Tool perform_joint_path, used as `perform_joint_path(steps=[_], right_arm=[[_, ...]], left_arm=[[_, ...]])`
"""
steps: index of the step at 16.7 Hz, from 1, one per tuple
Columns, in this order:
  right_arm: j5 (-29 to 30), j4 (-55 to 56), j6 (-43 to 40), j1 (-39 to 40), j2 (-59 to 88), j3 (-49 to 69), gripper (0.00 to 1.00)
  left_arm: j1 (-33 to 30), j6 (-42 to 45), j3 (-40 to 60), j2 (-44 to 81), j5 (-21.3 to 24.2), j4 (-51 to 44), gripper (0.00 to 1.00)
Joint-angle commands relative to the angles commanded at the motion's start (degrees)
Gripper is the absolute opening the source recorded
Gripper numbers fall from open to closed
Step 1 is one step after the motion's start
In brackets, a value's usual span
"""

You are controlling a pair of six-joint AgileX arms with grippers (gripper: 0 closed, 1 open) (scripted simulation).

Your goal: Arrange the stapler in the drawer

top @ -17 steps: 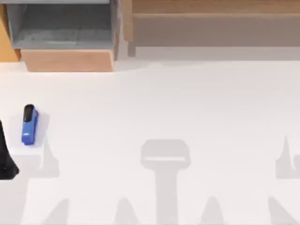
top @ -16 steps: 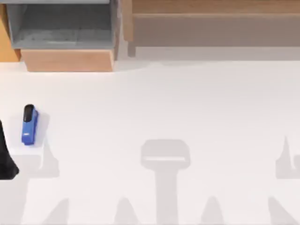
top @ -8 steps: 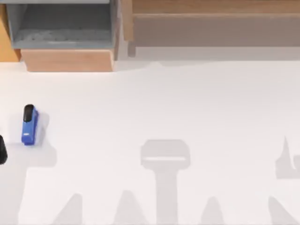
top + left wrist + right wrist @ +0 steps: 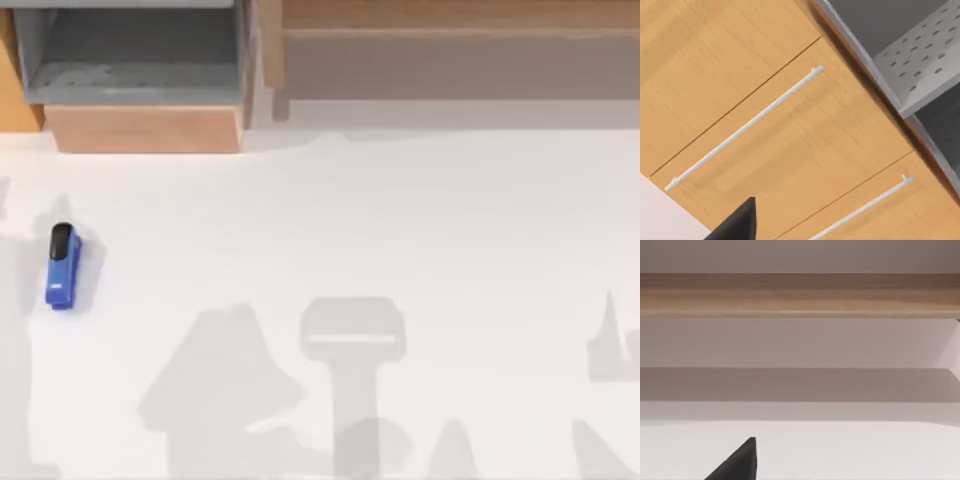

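1. Top view: The stapler (image 4: 63, 266) lies flat on the desk (image 4: 400, 220) near its left edge, black end toward the back, well apart from the drawer (image 4: 140, 128). The drawer stands pulled open at the desk's back left corner, grey inside bare, tan front panel facing the stapler. A wider brown wooden panel (image 4: 450, 15) runs along the back edge to its right.

2. Left wrist view: My left gripper (image 4: 737, 225) shows as one dark tip before orange cabinet fronts with white bar handles (image 4: 742, 128), a grey perforated shelf (image 4: 920, 65) beside them. I cannot tell whether its jaws are apart or together.

3. Right wrist view: My right gripper (image 4: 737, 462) shows as a dark tip over the pale desk, facing the brown panel; I cannot tell its jaws' state either.

4. Progress, as I judge it: the drawer is open, but grasping, carrying and placing the stapler are all left.
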Motion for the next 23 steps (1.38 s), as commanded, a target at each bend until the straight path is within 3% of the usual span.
perform_joint_path(steps=[7,13,17,23], right_arm=[[0.00,0.00,0.00,0.00,0.00,0.00,1.00],[0.00,0.00,0.00,0.00,0.00,0.00,1.00],[0.00,0.00,0.00,0.00,0.00,0.00,1.00],[0.00,0.00,0.00,0.00,0.00,0.00,1.00]], left_arm=[[6.36,27.45,19.88,40.10,7.89,20.74,1.00],[8.93,44.30,33.37,66.48,11.82,33.94,1.00],[9.36,49.39,37.74,74.65,12.78,38.02,1.00],[9.06,49.67,37.81,75.11,12.77,38.17,1.00]])
